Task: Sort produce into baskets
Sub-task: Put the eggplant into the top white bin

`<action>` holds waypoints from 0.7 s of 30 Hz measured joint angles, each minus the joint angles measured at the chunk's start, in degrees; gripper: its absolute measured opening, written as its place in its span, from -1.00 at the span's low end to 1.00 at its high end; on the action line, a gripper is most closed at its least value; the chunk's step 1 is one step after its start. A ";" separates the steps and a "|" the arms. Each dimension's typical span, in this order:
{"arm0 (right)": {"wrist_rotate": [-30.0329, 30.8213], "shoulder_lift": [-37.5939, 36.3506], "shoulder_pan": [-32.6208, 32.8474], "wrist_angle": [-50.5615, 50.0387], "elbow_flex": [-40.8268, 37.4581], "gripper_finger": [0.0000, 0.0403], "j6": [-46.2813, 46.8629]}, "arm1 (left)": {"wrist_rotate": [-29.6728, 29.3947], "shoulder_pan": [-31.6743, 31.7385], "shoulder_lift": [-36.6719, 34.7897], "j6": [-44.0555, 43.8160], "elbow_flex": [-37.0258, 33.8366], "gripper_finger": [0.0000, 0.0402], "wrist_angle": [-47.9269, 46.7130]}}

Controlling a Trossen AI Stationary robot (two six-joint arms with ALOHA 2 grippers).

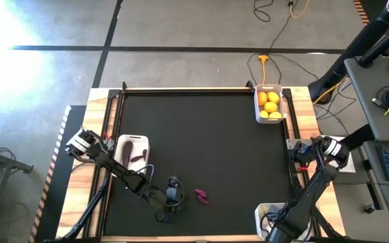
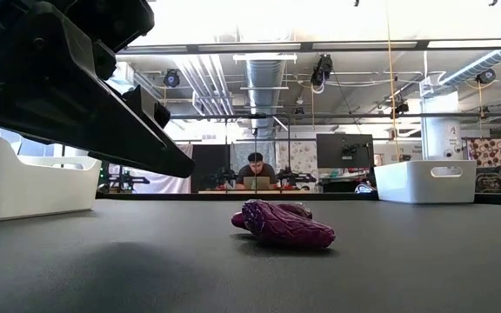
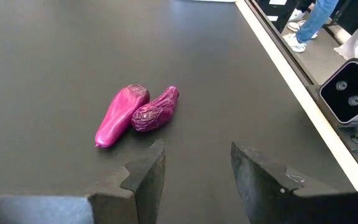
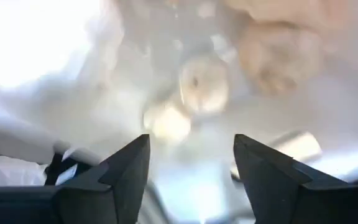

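A dark purple and a bright pink vegetable lie side by side on the black mat, also seen in the high view as the pair [image 1: 201,196] and in the low view [image 2: 285,226]. My left gripper [image 3: 194,168] stands open just short of them, toward the table's left [image 1: 174,194], touching nothing. My right gripper [image 4: 191,155] hangs open over the near right basket [image 1: 265,214], pointing down at blurred whitish bulbs [image 4: 204,84] inside it. The far right basket [image 1: 270,103] holds yellow citrus fruits. The left basket [image 1: 132,152] holds a dark purple vegetable.
A camera unit [image 3: 353,96] sits at the table's near edge beside my left gripper. Cables run over the floor beyond the far edge [image 1: 269,61]. A person [image 2: 255,169] sits at a desk far behind the table. Open mat [image 1: 201,135] lies between the baskets.
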 joint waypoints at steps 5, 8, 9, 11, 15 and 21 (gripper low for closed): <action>4.76 -1.94 -1.13 -12.66 10.36 0.25 0.38 | 0.01 0.00 -0.23 0.02 0.01 -0.17 0.13; 14.61 -2.16 -2.59 -19.18 17.61 0.30 -2.04 | 0.00 0.02 -0.35 1.21 0.87 -0.17 0.28; 19.10 -2.16 -3.05 -20.39 19.63 0.31 -3.70 | -0.02 0.02 -0.35 2.26 1.33 -0.17 0.26; 29.59 -2.16 -4.01 -21.00 22.46 0.32 -8.24 | -0.02 0.02 -0.35 4.22 2.50 -0.17 0.29; 45.33 -2.16 -6.89 -20.19 24.11 0.32 -19.37 | 0.30 0.38 -0.81 7.32 5.43 -0.18 -3.39; 52.87 -2.03 -12.65 -10.25 18.63 0.31 -37.71 | 1.87 2.78 -3.20 7.94 12.92 -0.26 -23.09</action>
